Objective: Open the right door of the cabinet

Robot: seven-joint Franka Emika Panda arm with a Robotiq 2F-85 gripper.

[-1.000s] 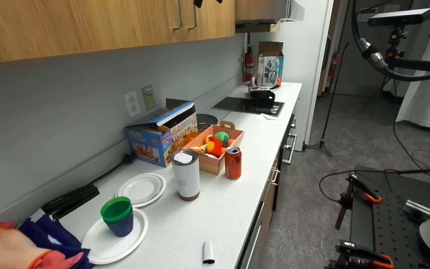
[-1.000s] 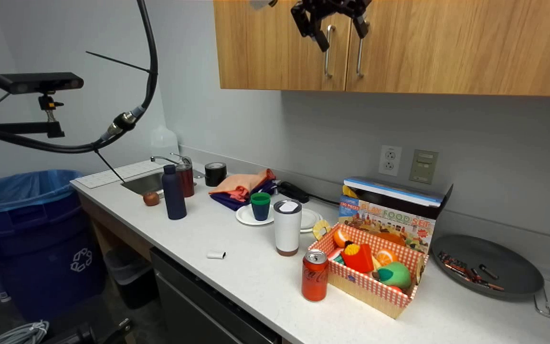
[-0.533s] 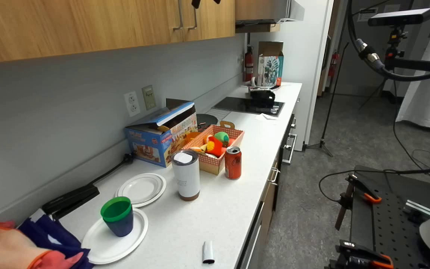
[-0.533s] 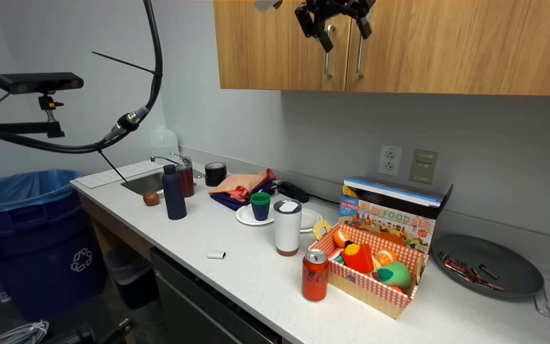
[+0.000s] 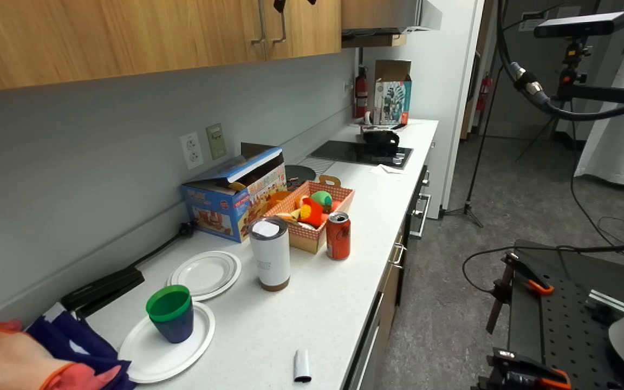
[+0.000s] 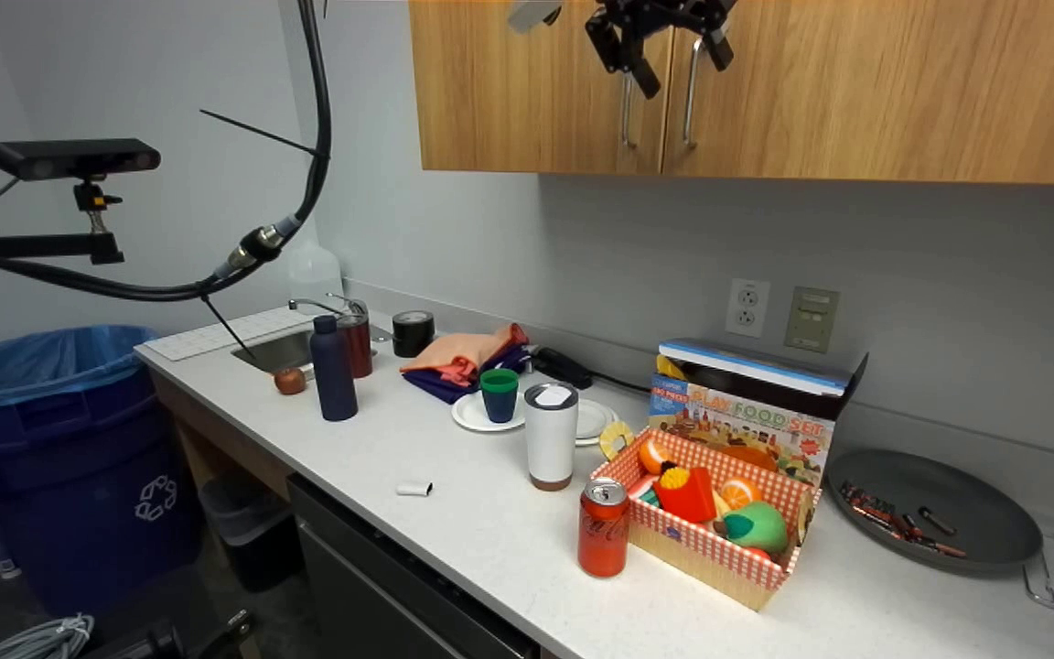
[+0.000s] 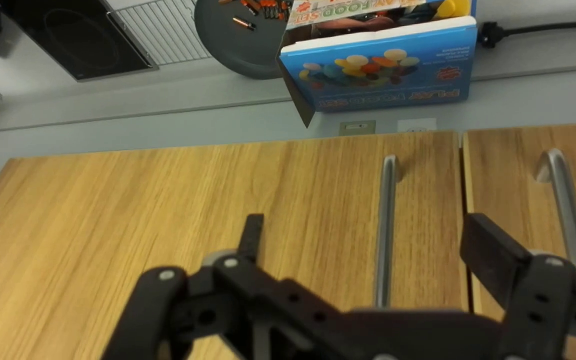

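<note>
My black two-fingered gripper [image 7: 370,240] stands with its fingers spread wide, and I see nothing held between them. Over the last second it slides rightward in an exterior view, so the slim vertical silver bar handle [image 6: 691,96] now shows its top end between the two fingertips, where a finger hid it before. My wrist view, which hangs upside down, agrees: that bar runs between the fingers, a little nearer the left one as I face the doors. I can't tell how far short of it the tips are.

The handle belongs to the right door [image 6: 902,96], a flat honey-brown wood panel, closed in line with the matching left door [image 6: 527,101] in the honey-brown wooden wall cabinet [image 6: 765,137]. I read the shift as lining up on the correct handle, and the opening itself as not begun. Next, I'd ease in until the bar sits between the pads, then close and pull, minding that the left finger doesn't foul the left door's silver bar handle [image 7: 568,205].

Below, the blue cardboard play-food box [image 7: 385,70] sits unmoved on the white counter [image 6: 481,558].
</note>
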